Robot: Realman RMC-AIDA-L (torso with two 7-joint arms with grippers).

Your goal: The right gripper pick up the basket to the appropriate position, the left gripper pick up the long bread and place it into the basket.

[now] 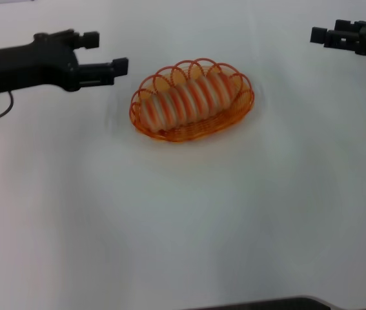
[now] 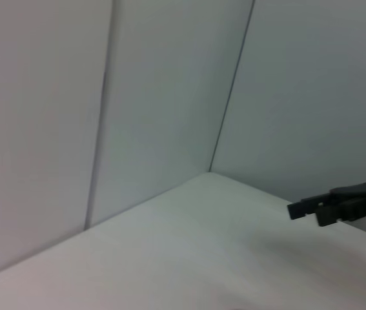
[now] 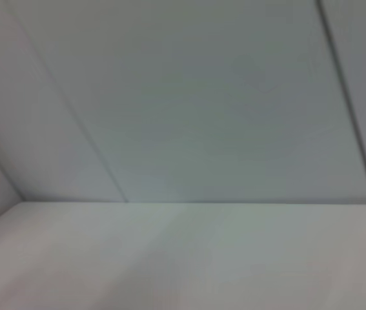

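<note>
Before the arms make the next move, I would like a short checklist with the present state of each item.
1. The long bread lies inside the basket: ok.
2. Basket stands flat on the table, not tipped: ok.
3. The left gripper is open, holds nothing, and is beside the basket without touching it: ok.
4. The right gripper is far from the basket at the table's far right: ok.
5. Right gripper's fingers open or shut: open.
6. Bread ends within the rim: ok.
</note>
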